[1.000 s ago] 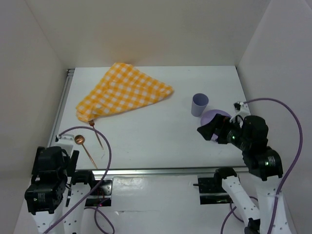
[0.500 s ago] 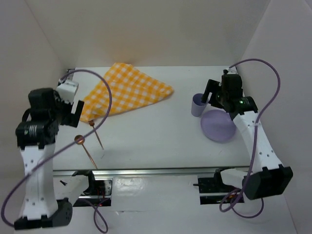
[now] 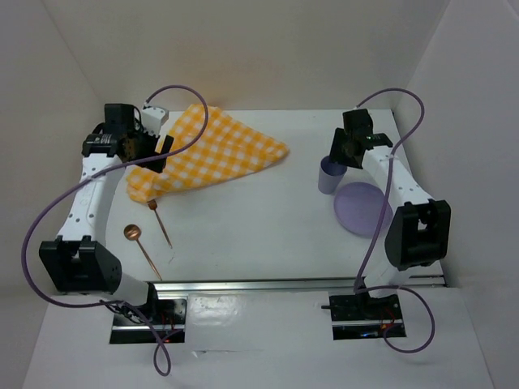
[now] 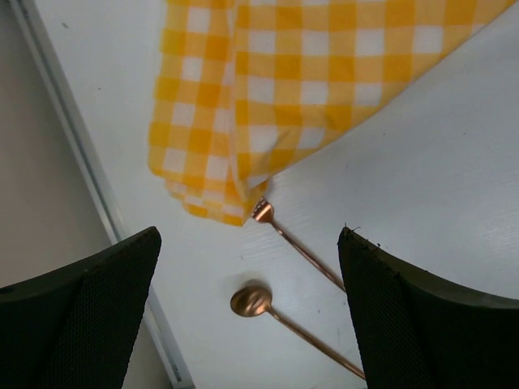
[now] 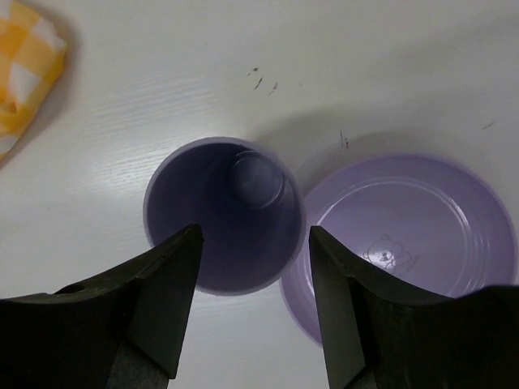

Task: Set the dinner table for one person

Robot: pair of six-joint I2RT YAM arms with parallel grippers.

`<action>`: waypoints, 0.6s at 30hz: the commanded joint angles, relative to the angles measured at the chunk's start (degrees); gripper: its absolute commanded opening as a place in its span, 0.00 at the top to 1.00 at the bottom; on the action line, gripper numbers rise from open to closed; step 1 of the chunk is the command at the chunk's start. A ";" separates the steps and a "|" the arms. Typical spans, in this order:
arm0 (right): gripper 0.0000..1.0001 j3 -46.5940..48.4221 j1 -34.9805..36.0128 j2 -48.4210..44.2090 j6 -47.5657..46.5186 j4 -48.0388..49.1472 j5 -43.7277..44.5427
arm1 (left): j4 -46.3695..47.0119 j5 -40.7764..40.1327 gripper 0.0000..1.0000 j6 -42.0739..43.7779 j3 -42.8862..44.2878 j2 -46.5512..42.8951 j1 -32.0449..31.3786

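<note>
On the white dinner table (image 3: 243, 219), a yellow-and-white checked cloth (image 3: 203, 150) lies at the back left. A copper fork (image 3: 160, 223) and a copper spoon (image 3: 139, 245) lie in front of it; the fork's head touches the cloth's corner (image 4: 261, 211). A purple cup (image 3: 331, 175) stands upright beside a purple plate (image 3: 362, 207) at the right. My left gripper (image 3: 150, 154) is open above the cloth's left end. My right gripper (image 3: 339, 150) is open just above the cup (image 5: 220, 213), fingers (image 5: 166, 275) apart over its rim. The plate (image 5: 405, 235) is empty.
Metal rails run along the table's left edge (image 3: 104, 174) and front edge (image 3: 268, 283). White walls enclose the table on three sides.
Both arms moved from near their bases and reached out over the table. The left gripper moved to the cloth's left end; the right gripper moved above the cup.
</note>
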 commanded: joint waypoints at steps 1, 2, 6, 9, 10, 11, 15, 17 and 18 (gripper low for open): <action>0.37 4.29 -0.59 1.53 -0.71 2.32 4.55 | 3.48 3.25 0.05 -3.16 3.88 5.32 -0.30; 0.37 4.29 -0.59 2.75 -0.71 2.32 4.55 | 2.87 3.26 0.05 -3.17 4.58 6.38 -0.30; 0.37 4.29 -1.20 4.87 -0.71 2.84 3.06 | 2.34 3.87 0.05 -3.70 6.53 9.55 -0.30; 0.42 4.29 -1.20 7.41 -0.71 2.85 1.56 | 4.00 3.87 0.05 -3.70 6.53 9.56 -0.30; 0.45 4.29 -1.20 7.42 -0.10 2.85 1.56 | 4.01 3.87 0.05 -3.70 6.53 9.56 -0.30; 0.49 4.29 -1.20 8.20 0.78 2.85 2.17 | 4.53 3.87 0.05 -3.70 6.53 9.56 -0.30; 0.74 5.44 -2.51 8.83 1.40 4.16 3.41 | 5.06 2.82 0.05 -3.17 5.39 9.56 -0.30; 0.87 7.53 -3.22 10.14 2.10 5.05 5.24 | 5.06 2.82 0.05 -2.65 4.86 9.56 -0.30; 0.91 8.42 -4.01 10.75 2.10 5.57 5.77 | 5.67 2.30 0.05 -2.64 4.25 9.56 -0.30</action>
